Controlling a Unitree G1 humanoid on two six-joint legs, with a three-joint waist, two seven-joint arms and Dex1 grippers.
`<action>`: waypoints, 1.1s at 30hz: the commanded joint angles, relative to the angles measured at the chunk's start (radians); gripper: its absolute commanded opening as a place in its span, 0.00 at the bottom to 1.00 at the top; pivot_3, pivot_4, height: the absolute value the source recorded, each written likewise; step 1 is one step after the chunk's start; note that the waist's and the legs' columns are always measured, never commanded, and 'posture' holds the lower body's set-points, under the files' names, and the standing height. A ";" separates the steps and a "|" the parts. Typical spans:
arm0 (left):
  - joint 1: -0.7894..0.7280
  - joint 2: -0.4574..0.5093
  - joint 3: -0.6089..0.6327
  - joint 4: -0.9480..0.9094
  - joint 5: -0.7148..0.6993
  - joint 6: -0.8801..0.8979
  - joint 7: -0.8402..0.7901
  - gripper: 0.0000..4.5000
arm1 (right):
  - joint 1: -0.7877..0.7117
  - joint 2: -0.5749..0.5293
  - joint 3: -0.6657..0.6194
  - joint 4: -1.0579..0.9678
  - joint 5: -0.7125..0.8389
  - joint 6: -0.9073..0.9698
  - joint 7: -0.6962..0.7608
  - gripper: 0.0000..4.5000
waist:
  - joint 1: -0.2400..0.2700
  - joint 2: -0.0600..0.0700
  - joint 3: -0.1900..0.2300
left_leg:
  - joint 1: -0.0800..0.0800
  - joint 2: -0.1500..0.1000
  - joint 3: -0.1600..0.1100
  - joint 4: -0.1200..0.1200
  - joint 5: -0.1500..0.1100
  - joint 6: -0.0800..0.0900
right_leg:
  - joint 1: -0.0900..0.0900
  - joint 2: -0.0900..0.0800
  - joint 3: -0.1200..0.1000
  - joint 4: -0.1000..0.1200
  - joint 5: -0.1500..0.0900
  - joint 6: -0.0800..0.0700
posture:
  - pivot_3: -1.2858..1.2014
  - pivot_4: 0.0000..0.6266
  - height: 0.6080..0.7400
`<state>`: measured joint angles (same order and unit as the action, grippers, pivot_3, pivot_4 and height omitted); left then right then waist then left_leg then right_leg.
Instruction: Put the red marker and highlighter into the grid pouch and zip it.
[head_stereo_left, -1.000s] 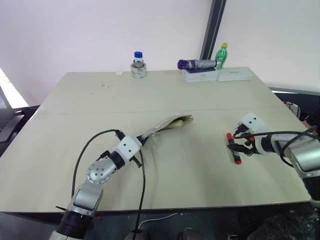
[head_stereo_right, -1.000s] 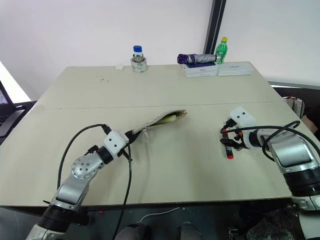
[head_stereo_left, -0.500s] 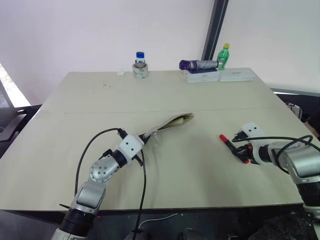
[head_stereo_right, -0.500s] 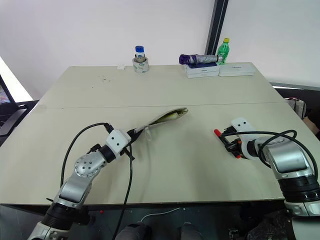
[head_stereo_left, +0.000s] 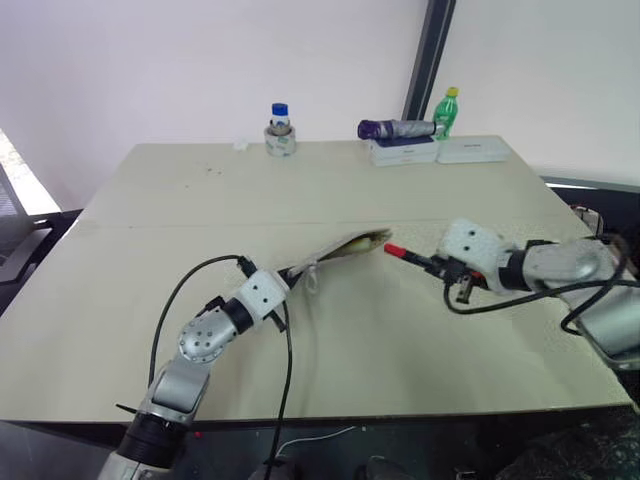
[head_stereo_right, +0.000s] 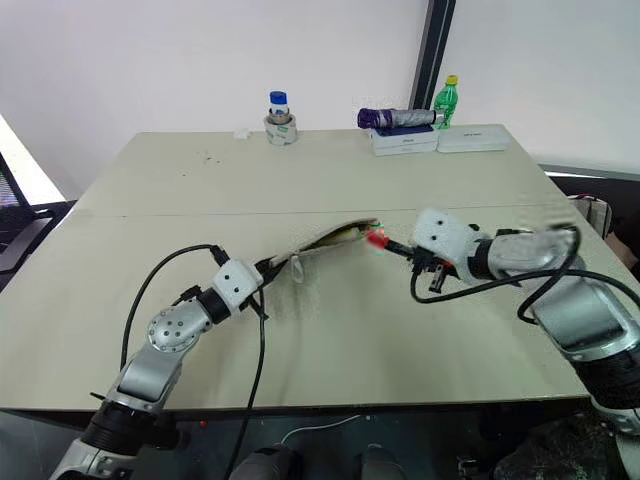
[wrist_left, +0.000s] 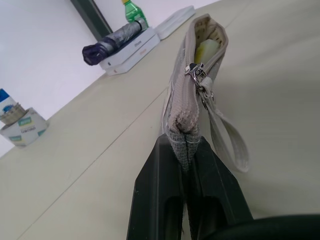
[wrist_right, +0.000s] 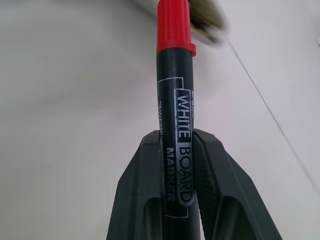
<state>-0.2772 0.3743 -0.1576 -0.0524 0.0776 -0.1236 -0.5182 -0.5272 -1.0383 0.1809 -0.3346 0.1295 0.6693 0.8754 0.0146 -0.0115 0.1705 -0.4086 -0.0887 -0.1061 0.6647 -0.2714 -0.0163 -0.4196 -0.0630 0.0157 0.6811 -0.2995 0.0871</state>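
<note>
Left claw (wrist_left: 186, 150) clamped on closed end of grid pouch (head_stereo_left: 335, 252), mouth held open above counter (head_stereo_left: 330, 190), highlighter (wrist_left: 206, 50) already inside. Right claw (wrist_right: 176, 150) gripping red marker (head_stereo_right: 392, 243), cap just beside mouth. Insertion step; next, slide in straight, release, zip.

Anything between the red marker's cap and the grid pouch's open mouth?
Nothing: the left eye view shows a bare strip of table between red marker and grid pouch.

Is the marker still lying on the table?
No, the right claw holds the marker clamped between its fingers, red cap aimed at the pouch.
</note>
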 joint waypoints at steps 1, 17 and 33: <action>-0.014 0.004 -0.010 -0.028 0.005 -0.032 -0.006 0.00 | -0.041 0.015 0.023 0.015 -0.059 -0.045 0.000 0.06 | 0.000 0.000 0.000 | 0.000 0.000 0.000 0.000 0.000 0.000 | 0.000 0.000 0.000 0.000 0.000 0.000 | 0.52 0.24 1.00; -0.020 0.037 -0.058 -0.034 0.046 -0.085 -0.055 0.00 | -0.097 0.093 0.125 0.036 -0.205 -0.157 0.056 0.06 | -0.002 0.000 0.000 | 0.000 0.000 0.000 0.000 0.000 -0.001 | -0.001 0.000 0.000 0.000 0.000 0.000 | 0.52 0.24 1.00; -0.026 0.053 -0.092 -0.059 0.057 -0.090 -0.107 0.00 | -0.195 0.236 0.257 0.076 -0.432 -0.382 0.082 0.06 | -0.002 0.000 0.000 | 0.000 0.000 0.000 0.000 0.003 -0.006 | -0.001 0.000 0.000 0.000 0.000 0.000 | 0.52 0.24 1.00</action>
<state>-0.2999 0.4258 -0.2449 -0.0610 0.1440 -0.2050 -0.6166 -0.6871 -0.8127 0.4635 -0.2439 -0.2915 0.3152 0.9616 0.0128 -0.0114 0.1705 -0.4086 -0.0888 -0.1061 0.6644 -0.2680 -0.0222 -0.4203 -0.0628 0.0158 0.6811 -0.2995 0.0870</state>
